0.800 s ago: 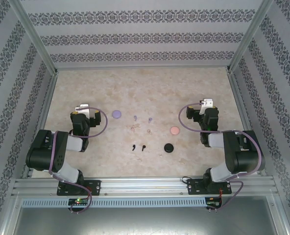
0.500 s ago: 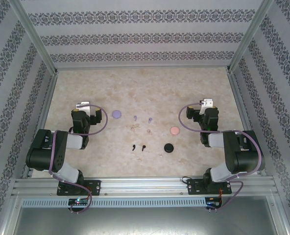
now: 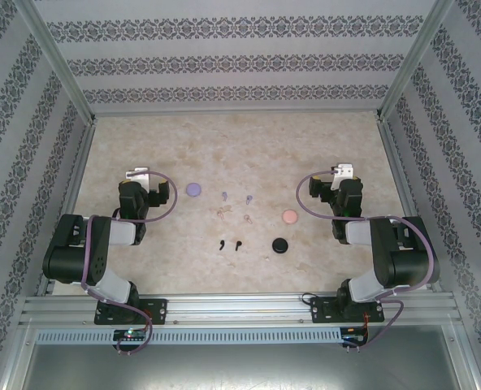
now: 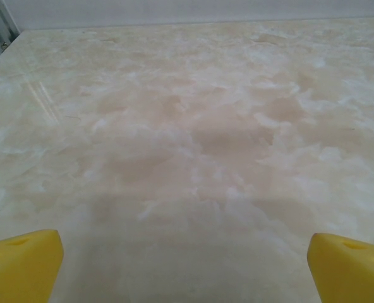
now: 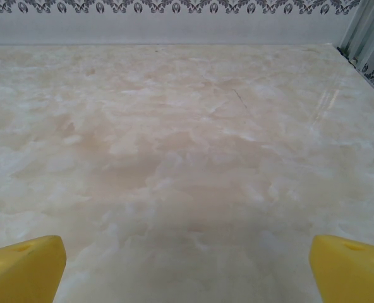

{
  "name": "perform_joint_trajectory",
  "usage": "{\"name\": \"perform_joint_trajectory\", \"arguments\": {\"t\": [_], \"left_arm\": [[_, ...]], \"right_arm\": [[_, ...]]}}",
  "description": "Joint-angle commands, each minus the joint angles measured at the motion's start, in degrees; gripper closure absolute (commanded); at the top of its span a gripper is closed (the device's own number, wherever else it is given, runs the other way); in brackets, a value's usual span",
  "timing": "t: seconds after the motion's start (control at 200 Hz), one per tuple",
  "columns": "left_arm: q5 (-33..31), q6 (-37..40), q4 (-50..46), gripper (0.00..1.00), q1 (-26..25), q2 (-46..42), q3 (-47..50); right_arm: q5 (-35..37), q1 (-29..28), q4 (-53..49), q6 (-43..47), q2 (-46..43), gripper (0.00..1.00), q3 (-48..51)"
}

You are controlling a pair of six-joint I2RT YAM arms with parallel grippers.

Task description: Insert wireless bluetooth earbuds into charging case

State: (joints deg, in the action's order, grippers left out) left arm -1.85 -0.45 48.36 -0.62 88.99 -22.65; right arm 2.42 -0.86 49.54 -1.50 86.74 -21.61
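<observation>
Overhead view of a pale marbled table (image 3: 240, 142) inside a wallpapered enclosure, with two black robot arms bolted at its near edge. The left gripper (image 3: 138, 179) sits over the left part of the table, jaws spread fully wide and holding nothing. Through its wrist camera, its two yellow fingertips (image 4: 21, 265) sit in the bottom corners with bare marble between them. The right gripper (image 3: 338, 180) mirrors it on the right side, equally wide open and empty, its yellow fingertips (image 5: 23, 268) far apart over bare table. Everything for the task lies between the two grippers. A round lilac case (image 3: 194, 188) lies to the right of the left gripper, near it and about level with it. Further right of that gripper, two lilac earbuds (image 3: 223, 195) lie side by side with a gap between them. Just nearer the arm bases lie two pale pink earbuds (image 3: 222, 213), faint against the marble. Nearer still, two black earbuds (image 3: 222, 244) lie close together, closer to the bases than either gripper. A round pink case (image 3: 289, 216) lies to the left of the right gripper and a little nearer the bases. A round black case (image 3: 281, 244) lies just beyond it towards the bases, right of the black earbuds. Every earbud lies on the table outside the cases, well apart from both grippers. The cases are too small to tell whether they are open.
</observation>
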Motion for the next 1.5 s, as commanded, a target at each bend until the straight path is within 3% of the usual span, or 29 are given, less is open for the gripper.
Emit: {"name": "perform_joint_trajectory", "arguments": {"t": [0.0,0.11,0.215,0.38,0.54,0.659,0.769,0.889,1.019,1.194,1.314,1.494], "left_arm": [[1.41,-0.3,-1.03,0.01,0.62,0.49,-1.14],[3.35,0.47,-3.38,0.0,0.62,-0.37,-2.14],[1.35,-0.25,-17.45,0.0,0.62,-4.5,-8.42],[2.9,-3.65,-34.5,0.01,0.57,-9.98,-17.78],[5.16,-16.46,-50.55,0.01,0.01,-13.83,-26.41],[8.34,-25.57,-59.65,0.0,-0.99,-16.54,-29.71],[10.5,-30.24,-62.28,0.0,-2.88,-20.59,-29.06],[11.13,-33.04,-65.3,0.0,-5.31,-24.77,-28.42],[11.66,-34.5,-67.94,0.0,-7.64,-27.16,-27.73],[9.32,-35.15,-68.24,0.0,-12.16,-28.37,-26.37],[8.97,-35.07,-67.18,0.0,-14.47,-27.7,-25.86],[8.73,-34.52,-66.14,0.0,-17.1,-25.82,-26.43]], "right_arm": [[-1.27,0.25,0.82,-0.21,-0.22,0.02,-0.89],[1.6,-0.21,-0.37,-0.68,-3.02,0.02,-1.14],[6.28,-2.39,-16.52,-0.64,-12.63,0.02,-5.62],[6.29,-1.77,-36.41,-20.26,-26.56,0.02,-11.11],[-11.51,-0.69,-38.77,-29.62,-36.77,0.02,-9.17],[-18.19,-3.19,-47.12,-36.58,-39.87,0.03,-10.29],[-15.99,-9.28,-58.68,-38.71,-40.36,0.1,-12.01],[-7.86,-18.0,-75.39,-39.37,-37.68,0.15,-16.56],[-2.02,-26.52,-86.83,-46.45,-31.9,0.15,-18.82],[0.31,-34.73,-89.59,-59.65,-26.48,0.15,-16.74],[0.53,-38.45,-86.15,-69.2,-26.23,0.16,-13.38],[0.88,-40.54,-82.61,-73.77,-23.41,0.16,-12.35]]}}
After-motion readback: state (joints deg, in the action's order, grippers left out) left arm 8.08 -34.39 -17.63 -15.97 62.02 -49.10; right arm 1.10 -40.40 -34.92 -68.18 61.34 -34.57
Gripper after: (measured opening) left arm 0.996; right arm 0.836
